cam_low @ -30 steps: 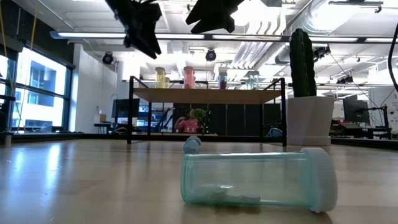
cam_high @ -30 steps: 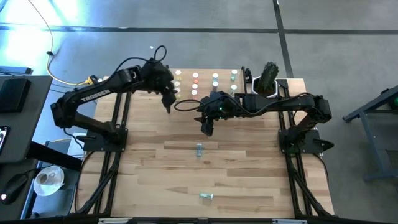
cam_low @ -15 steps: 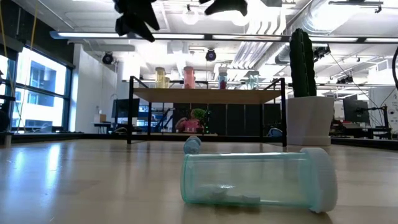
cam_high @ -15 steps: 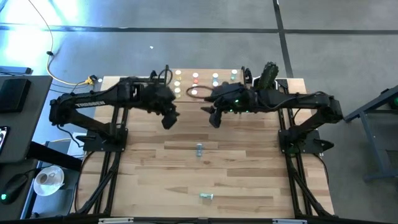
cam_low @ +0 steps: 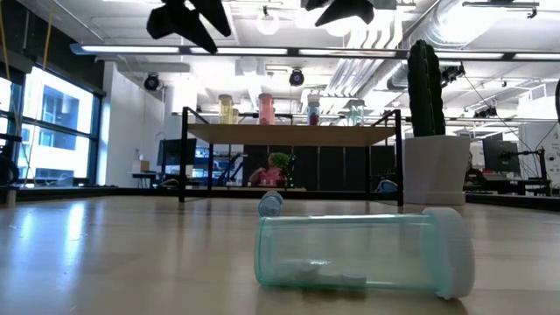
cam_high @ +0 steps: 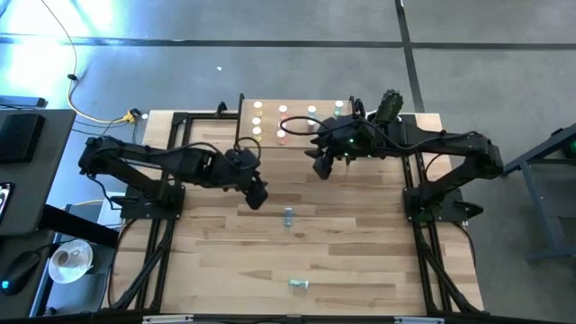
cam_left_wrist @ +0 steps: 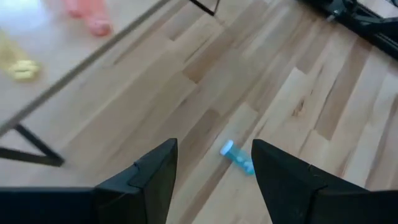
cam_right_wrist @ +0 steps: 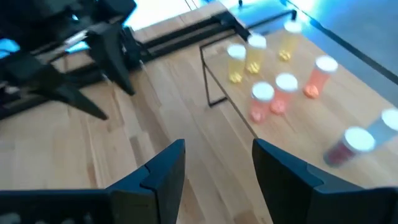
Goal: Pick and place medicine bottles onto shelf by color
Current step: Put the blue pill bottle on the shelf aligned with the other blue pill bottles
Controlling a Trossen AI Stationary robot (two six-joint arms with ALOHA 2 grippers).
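Most medicine bottles are standing on the shelf, seemingly grouped by color. 2 are lying on the tabletop. My left pincer is hanging released near the blue bottle; my right pincer is released, empty.

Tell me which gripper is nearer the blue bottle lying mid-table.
Left. The left gripper, open, hangs just beside the blue bottle toward the left arm's side. The right gripper, also open, is farther off, near the shelf.

Bare table lies open around two lying bottles; the shelf stands crowded.
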